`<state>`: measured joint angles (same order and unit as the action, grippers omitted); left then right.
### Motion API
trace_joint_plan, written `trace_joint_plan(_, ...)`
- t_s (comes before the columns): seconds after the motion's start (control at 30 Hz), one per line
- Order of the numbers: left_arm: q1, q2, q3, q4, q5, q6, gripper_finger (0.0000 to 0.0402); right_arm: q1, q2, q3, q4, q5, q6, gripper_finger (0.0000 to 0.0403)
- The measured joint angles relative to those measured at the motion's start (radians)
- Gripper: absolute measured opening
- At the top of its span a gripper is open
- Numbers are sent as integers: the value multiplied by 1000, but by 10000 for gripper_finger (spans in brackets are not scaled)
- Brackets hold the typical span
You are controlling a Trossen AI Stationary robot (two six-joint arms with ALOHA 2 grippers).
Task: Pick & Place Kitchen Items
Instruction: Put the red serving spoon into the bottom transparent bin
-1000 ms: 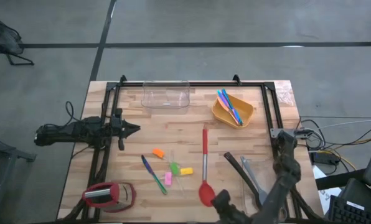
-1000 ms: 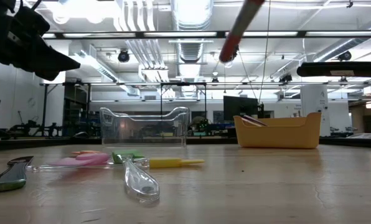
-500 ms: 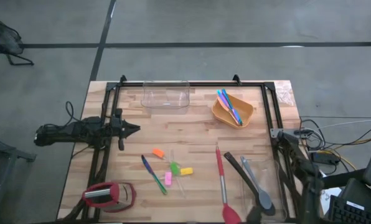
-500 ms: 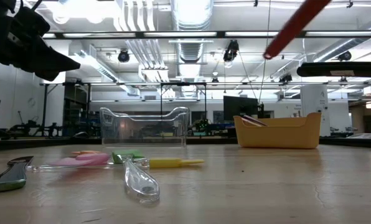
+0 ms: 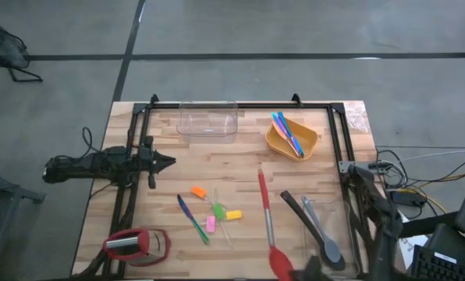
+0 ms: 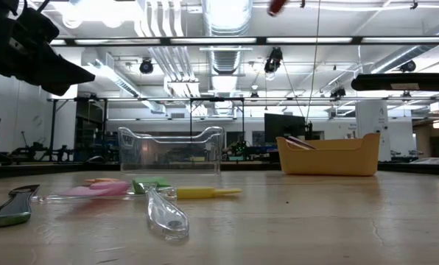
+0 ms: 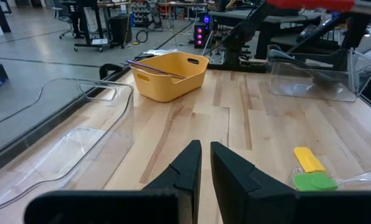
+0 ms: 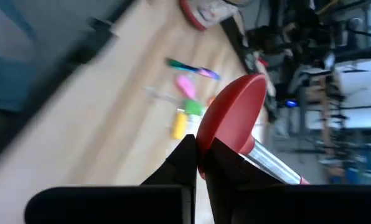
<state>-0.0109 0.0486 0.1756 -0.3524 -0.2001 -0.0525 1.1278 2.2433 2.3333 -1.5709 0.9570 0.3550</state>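
Overhead, red spatula (image 5: 268, 226), neon pieces (image 5: 217, 209) beside

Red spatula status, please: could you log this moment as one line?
right gripper: shut on red spatula, lifted | left gripper: slightly open, idle at left edge | orange bowl: holds cutlery

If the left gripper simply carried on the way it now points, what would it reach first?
Judging by its wrist view, the left gripper, slightly open and hovering, points across bare table toward the clear tub at the far side; nothing seems nearer, though depth is uncertain.
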Motion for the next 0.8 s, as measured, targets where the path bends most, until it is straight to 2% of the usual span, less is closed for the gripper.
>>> trace_joint_plan(0.2, 0, 0, 0, 0, -1, 13, 44, -119, 0, 0, 4, 17, -153, 13)
trace_joint_plan(0.3, 0, 0, 0, 5, -51, 89, 44, -174, 0, 0, 4, 15, -198, 13)
trace_joint_plan(0.4, 0, 0, 0, 5, -80, 101, 44, -218, 0, 0, 4, 16, -226, 13)
trace_joint_plan(0.53, 0, 0, 0, 62, -81, -25, 44, -249, 0, -1, 6, 15, -253, 13)
trace_joint_plan(0.7, 0, 10, 1, 315, -149, -360, 44, -279, 2, -20, 7, 15, -266, 13)
trace_joint_plan(0.73, 0, 17, 1, 356, -143, -380, 44, -284, 2, -29, 7, 16, -276, 13)
trace_joint_plan(0.8, 0, 46, 1, 454, -69, -398, 44, -291, 2, -54, 7, 40, -299, 13)
